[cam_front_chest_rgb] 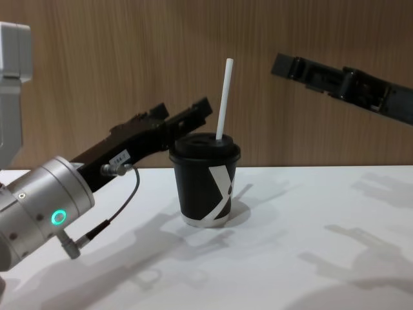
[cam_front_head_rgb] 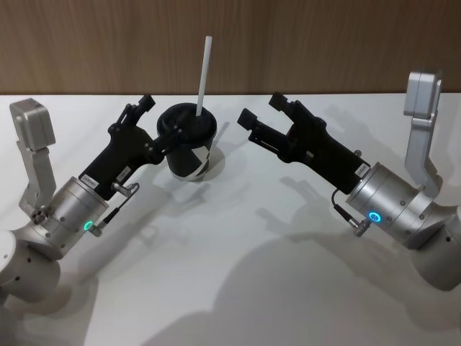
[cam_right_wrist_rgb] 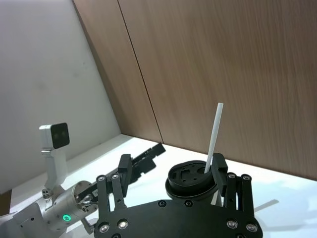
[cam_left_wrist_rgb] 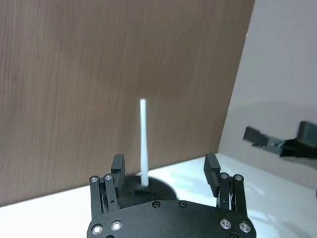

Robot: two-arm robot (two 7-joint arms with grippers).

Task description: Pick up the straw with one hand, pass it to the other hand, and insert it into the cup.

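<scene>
The black cup (cam_front_head_rgb: 189,148) stands upright on the white table, its white X mark facing front (cam_front_chest_rgb: 219,184). The white straw (cam_front_head_rgb: 204,72) sticks up through the lid, leaning slightly, and no gripper touches it (cam_front_chest_rgb: 224,100). My left gripper (cam_front_head_rgb: 158,119) is open just left of the cup, with the lid (cam_left_wrist_rgb: 148,186) and straw (cam_left_wrist_rgb: 143,144) a little ahead of its fingers. My right gripper (cam_front_head_rgb: 261,109) is open and raised to the right of the cup, holding nothing. In the right wrist view the straw (cam_right_wrist_rgb: 214,134) and lid (cam_right_wrist_rgb: 190,178) lie beyond the open right gripper (cam_right_wrist_rgb: 171,166).
A wood-panelled wall (cam_front_head_rgb: 324,43) runs behind the white table (cam_front_head_rgb: 238,274). A thin cable with a metal plug (cam_front_chest_rgb: 113,216) loops off the left wrist. Bare table stretches in front of the cup and between both arms.
</scene>
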